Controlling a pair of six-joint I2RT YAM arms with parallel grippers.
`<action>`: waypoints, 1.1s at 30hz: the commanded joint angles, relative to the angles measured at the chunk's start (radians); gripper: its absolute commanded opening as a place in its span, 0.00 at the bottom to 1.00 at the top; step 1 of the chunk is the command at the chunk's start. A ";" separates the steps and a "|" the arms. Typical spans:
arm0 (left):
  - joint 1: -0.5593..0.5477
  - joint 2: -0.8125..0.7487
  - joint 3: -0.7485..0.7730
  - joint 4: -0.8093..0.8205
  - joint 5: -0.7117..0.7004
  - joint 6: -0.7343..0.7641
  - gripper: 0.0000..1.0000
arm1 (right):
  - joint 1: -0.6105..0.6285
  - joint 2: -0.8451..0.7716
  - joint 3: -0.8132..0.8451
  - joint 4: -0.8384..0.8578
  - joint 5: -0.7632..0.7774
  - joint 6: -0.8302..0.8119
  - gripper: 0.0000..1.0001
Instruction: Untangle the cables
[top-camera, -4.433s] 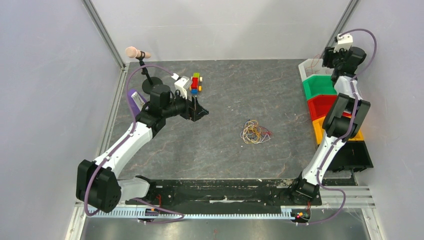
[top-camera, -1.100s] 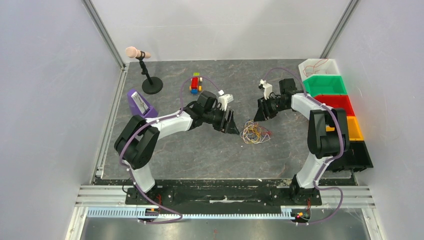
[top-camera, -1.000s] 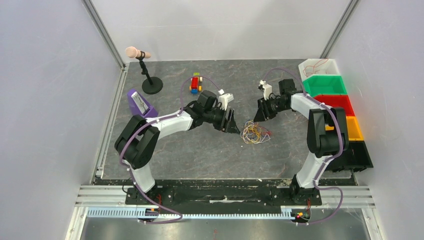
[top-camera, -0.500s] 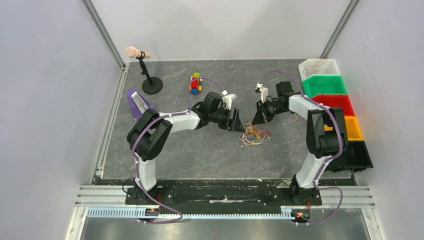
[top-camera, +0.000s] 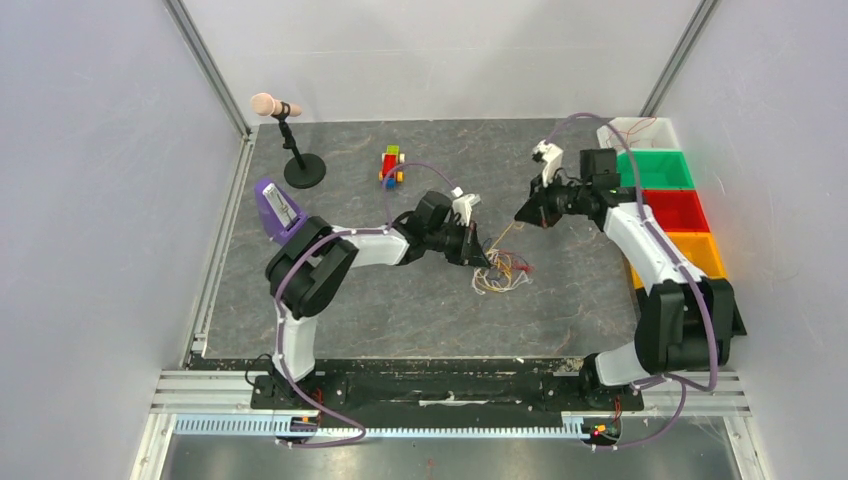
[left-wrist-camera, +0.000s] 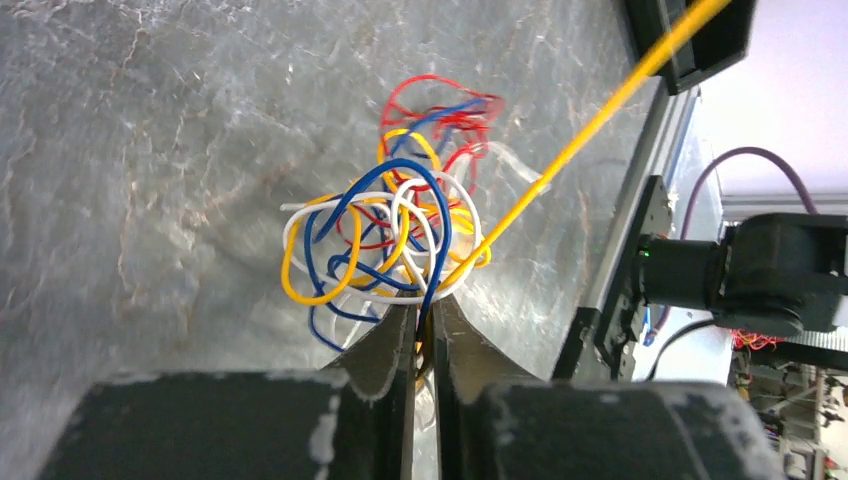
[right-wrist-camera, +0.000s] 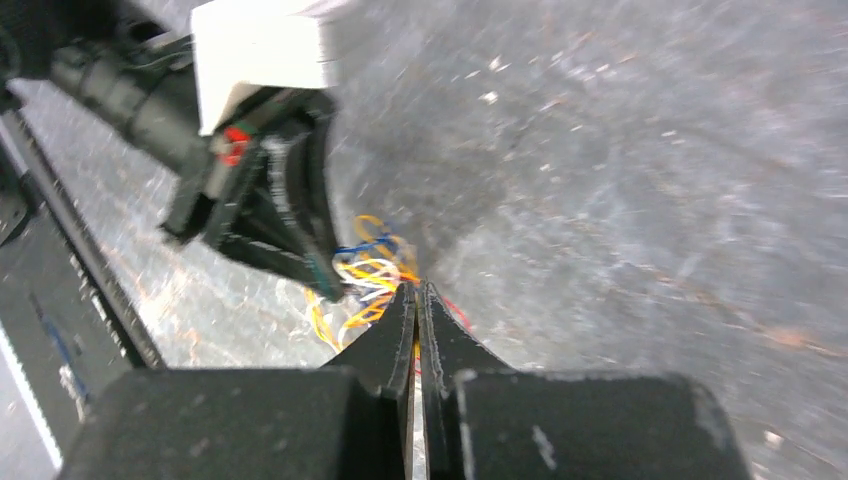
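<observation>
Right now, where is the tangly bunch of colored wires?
In the top view, the cables lie mid-table, just right of center, pinched by the left end effector; one yellow strand runs up to the right end effector.

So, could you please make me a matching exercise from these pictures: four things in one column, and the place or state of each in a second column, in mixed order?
Things
1. microphone
2. cables
3. green bin
4. yellow cable

Places or states
A. stretched straight from the bunch up to the right gripper
B. on a stand at the far left corner of the table
C. between the white bin and the red bin
D. bunched on the table, at the tip of the left gripper

Pairs: 1-B, 2-D, 3-C, 4-A.
</observation>
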 joint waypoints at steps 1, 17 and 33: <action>0.017 -0.167 -0.103 -0.086 0.022 0.091 0.09 | -0.072 -0.110 0.114 0.217 0.117 0.101 0.00; 0.126 -0.367 -0.220 -0.284 0.089 0.189 0.02 | -0.194 -0.016 0.451 -0.049 -0.095 0.068 0.21; 0.249 -0.264 -0.366 0.486 0.201 -0.805 0.02 | 0.264 -0.295 -0.245 0.256 0.000 0.144 0.58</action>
